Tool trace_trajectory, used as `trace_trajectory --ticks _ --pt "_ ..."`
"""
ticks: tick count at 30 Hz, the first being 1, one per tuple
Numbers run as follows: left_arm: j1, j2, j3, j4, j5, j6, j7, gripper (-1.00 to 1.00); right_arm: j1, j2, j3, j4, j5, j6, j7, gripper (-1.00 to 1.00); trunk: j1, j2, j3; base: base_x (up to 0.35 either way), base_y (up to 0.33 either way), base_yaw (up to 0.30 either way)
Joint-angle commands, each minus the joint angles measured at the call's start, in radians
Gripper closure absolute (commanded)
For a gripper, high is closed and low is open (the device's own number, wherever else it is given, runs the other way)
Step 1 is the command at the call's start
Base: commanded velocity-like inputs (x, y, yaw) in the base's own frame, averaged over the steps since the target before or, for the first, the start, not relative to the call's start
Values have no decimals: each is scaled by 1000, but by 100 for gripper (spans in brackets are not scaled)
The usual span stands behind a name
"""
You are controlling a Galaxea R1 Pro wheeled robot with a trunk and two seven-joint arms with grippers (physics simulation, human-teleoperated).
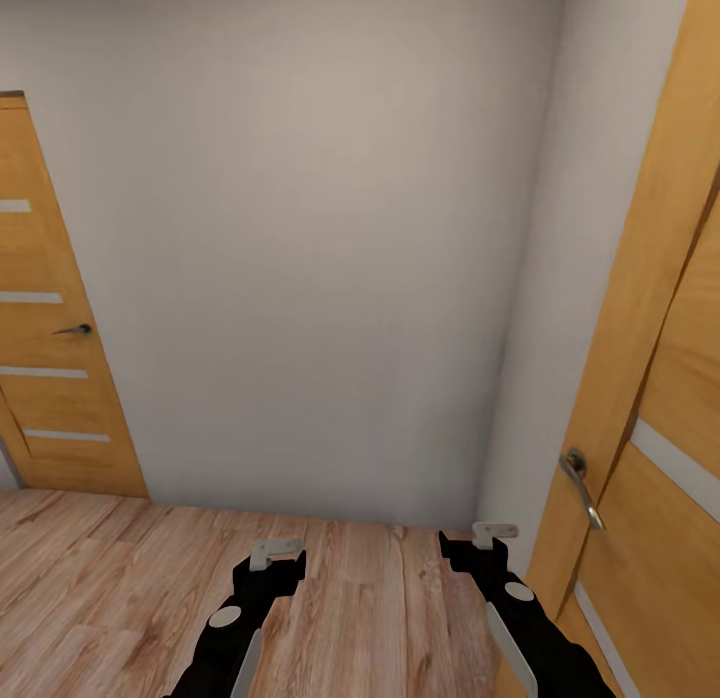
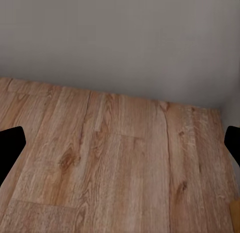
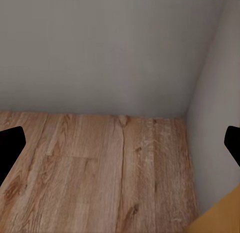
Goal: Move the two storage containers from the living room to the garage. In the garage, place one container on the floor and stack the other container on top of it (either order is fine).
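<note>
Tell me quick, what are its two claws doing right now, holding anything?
Left gripper: open, holding nothing, over the wood floor.
Right gripper: open, holding nothing, near the door.

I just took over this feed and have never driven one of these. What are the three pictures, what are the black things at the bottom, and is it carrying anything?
The big picture comes from the robot's head, looking down over its two arms. The black shapes are those arms, ending in the left gripper and right gripper. The two smaller pictures come from cameras by each gripper, looking along its fingers. Both grippers are open and hold nothing. Ahead is a plain white wall above the wood-plank floor, with a wooden door on the left and another close on the right, its metal handle near the right arm.
</note>
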Motion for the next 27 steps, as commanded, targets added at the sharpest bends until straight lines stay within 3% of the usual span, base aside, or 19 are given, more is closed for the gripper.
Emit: trace_trajectory --ticks 1,17,27 --pt "0 0 -1 -1 -3 5 5 -100 0 -2 6 -2 -10 4 -7 -100 0 -1 0 27 0 0" --pt "0 0 -1 -1 -3 5 5 -100 0 -2 6 -2 -10 4 -7 -100 0 -1 0 6 0 0" --pt "0 0 -1 -1 -3 6 5 -100 0 -2 6 -2 -10 4 -7 -100 0 -1 0 266 0 0"
